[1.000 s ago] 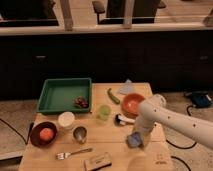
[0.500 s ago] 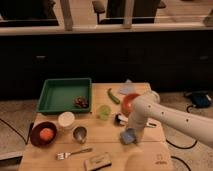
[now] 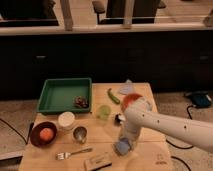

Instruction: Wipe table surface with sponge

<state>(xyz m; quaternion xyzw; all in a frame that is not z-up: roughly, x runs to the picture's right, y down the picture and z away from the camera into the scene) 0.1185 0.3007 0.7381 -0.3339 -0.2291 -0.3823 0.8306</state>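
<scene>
The sponge (image 3: 122, 146), a small blue-grey pad, lies flat on the light tan table surface (image 3: 145, 157) near the front middle. My gripper (image 3: 124, 140) points down from the white arm that reaches in from the right. It is shut on the sponge and presses it onto the wood. A small dark printed mark (image 3: 161, 160) sits at the table's front right corner.
A tan block (image 3: 97, 161) and a fork (image 3: 72, 153) lie just left of the sponge. A metal cup (image 3: 79, 134), white cup (image 3: 66, 120), green cup (image 3: 104, 112), dark bowl with an orange (image 3: 42, 134), green tray (image 3: 52, 102), orange bowl (image 3: 129, 99), green vegetable (image 3: 113, 96) and pale blue cloth (image 3: 126, 88) stand further back.
The gripper has slid the sponge left and towards the front edge of the table. The arm's elbow has swung left with it.
</scene>
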